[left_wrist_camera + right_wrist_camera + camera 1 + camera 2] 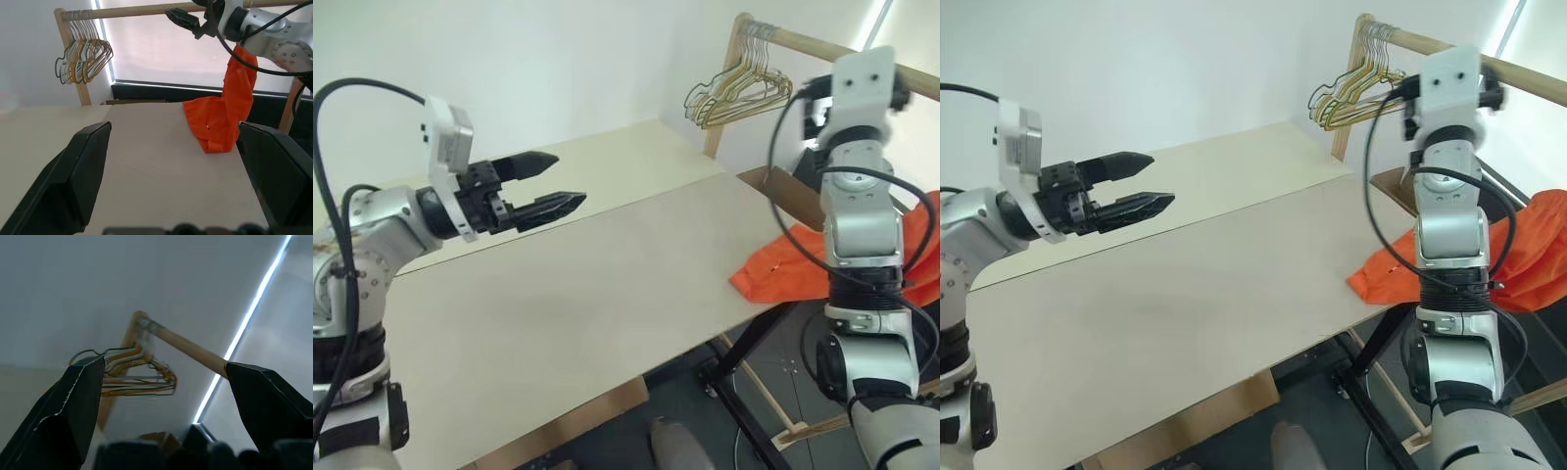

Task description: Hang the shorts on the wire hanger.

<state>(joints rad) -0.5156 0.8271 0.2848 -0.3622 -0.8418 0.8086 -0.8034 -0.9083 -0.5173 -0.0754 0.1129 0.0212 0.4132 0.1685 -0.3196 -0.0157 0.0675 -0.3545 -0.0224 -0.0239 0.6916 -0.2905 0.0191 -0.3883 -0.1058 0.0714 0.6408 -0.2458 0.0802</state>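
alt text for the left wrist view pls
Bright orange fabric shorts lie draped over the far edge of a pale beige table, framed by the open left hand. Behind, gold and green wire hangers cluster on a wooden rail.

No readable text, no labels, no brands — no numbers or signs anywhere

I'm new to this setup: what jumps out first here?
The bright orange shorts stand out, draped over the table's right edge. Behind them, a bunch of wire hangers hangs at the end of a wooden rail. The open left gripper hovers above the table.
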